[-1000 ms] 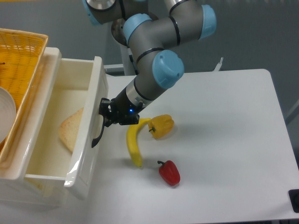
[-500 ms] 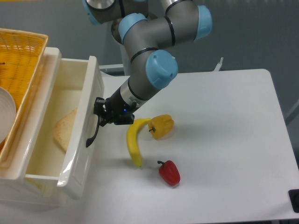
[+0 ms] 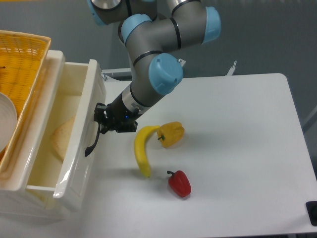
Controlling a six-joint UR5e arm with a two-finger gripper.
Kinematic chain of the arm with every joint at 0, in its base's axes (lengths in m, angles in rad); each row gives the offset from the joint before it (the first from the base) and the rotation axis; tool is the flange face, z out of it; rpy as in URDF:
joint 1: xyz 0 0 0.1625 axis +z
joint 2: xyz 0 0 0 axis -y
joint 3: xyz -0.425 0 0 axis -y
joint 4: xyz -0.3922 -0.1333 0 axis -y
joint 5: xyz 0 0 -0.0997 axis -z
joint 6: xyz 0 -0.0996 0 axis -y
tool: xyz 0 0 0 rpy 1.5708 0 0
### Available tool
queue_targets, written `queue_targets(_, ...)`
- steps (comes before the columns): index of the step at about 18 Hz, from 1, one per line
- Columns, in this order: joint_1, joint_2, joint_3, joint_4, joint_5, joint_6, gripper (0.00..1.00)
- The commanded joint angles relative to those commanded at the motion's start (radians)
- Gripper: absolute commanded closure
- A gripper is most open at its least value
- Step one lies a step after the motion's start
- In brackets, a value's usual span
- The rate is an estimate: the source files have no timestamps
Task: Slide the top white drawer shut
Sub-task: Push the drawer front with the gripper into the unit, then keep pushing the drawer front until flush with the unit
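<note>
The top white drawer (image 3: 79, 148) stands partly open at the left, its front panel tilted and its curved black handle (image 3: 92, 139) facing right. A pale flat round piece (image 3: 60, 141) lies inside it. My gripper (image 3: 101, 120) is pressed against the drawer front at the handle's upper end. Its dark fingers sit close together there; whether they clasp the handle cannot be told. The lower drawer is hidden under the open one.
A yellow wicker basket (image 3: 20, 64) with a white bowl (image 3: 6, 124) sits on the cabinet at the far left. A banana (image 3: 142, 148), a yellow pepper (image 3: 171, 134) and a red pepper (image 3: 180, 183) lie on the white table (image 3: 237, 148) just right of the gripper.
The drawer front has moved left, into the cabinet, with my gripper following against it. The opening has narrowed. The fruit on the table has not moved.
</note>
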Motion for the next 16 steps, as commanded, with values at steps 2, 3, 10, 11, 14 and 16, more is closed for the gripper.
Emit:
queue_targets(2,-0.008,0.000,0.000,0.000,-0.002,-0.002,0.91)
queue_targets(3,-0.011,0.000,0.000,0.000,-0.002,-0.006,0.91)
queue_targets(10,-0.035,-0.002,0.000,0.003,-0.003,-0.008,0.90)
queue_targets(11,-0.037,-0.002,0.000,0.005,-0.006,-0.008,0.90)
queue_targets(14,-0.038,-0.002,0.000,0.005,-0.009,-0.021,0.90)
queue_targets(16,-0.052,-0.002,0.002,0.008,-0.011,-0.023,0.90)
